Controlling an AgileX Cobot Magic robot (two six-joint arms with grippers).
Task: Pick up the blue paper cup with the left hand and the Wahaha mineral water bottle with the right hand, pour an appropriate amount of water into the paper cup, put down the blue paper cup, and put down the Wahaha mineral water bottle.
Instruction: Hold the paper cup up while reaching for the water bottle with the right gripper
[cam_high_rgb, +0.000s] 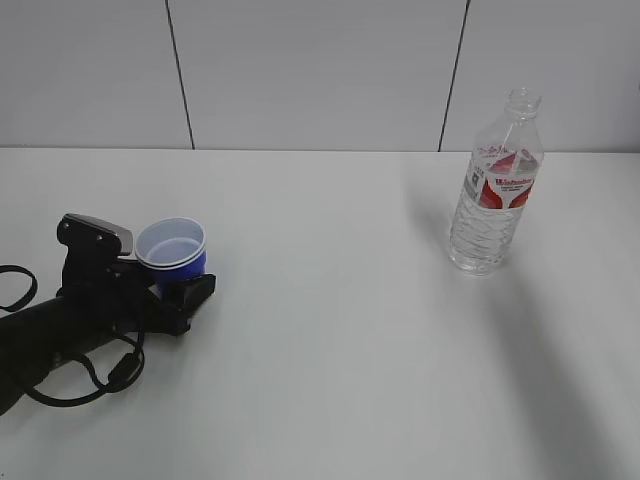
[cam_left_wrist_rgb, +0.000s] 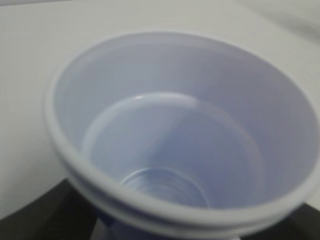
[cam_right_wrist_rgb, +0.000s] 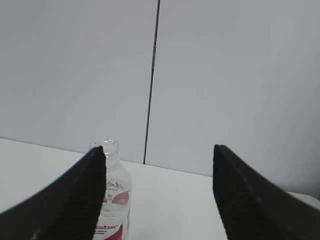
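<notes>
The blue paper cup (cam_high_rgb: 171, 251) stands at the left of the white table (cam_high_rgb: 330, 330), white inside with a double rim. My left gripper (cam_high_rgb: 185, 282) is around its lower part, black fingers (cam_left_wrist_rgb: 35, 215) pressed against its sides below the rim; the cup (cam_left_wrist_rgb: 185, 135) fills the left wrist view and looks empty. The Wahaha mineral water bottle (cam_high_rgb: 495, 190) stands upright and uncapped at the far right. My right gripper (cam_right_wrist_rgb: 159, 150) is open and empty, well short of the bottle (cam_right_wrist_rgb: 114, 195), which shows just inside its left finger. The right arm is out of the exterior view.
A grey panelled wall (cam_high_rgb: 320, 70) runs behind the table's far edge. The left arm's loose black cables (cam_high_rgb: 90, 385) lie on the table near the front left.
</notes>
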